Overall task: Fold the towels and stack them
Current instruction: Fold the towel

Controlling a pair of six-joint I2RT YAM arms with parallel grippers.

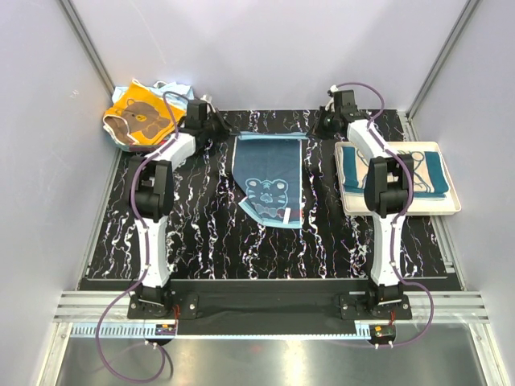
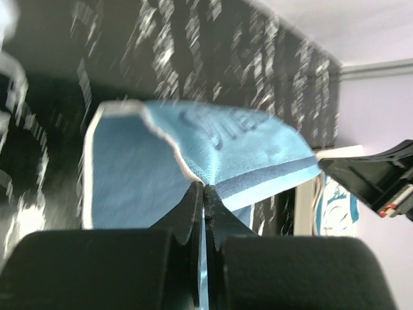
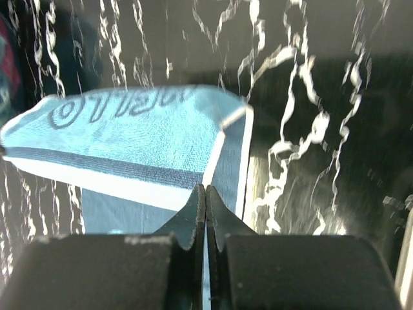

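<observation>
Top external view shows the light blue tiger towel [image 1: 269,181] partly lifted off the table [image 1: 201,233], left of the tray [image 1: 451,205], its far corners pinched by the left gripper [image 1: 229,131] and right gripper [image 1: 316,130], which should lay that edge across the towel's middle.

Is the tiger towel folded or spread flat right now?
Neither: mid-fold. The left gripper and right gripper pinch the towel's far corners up off the table; its tiger end lies flat.
</observation>
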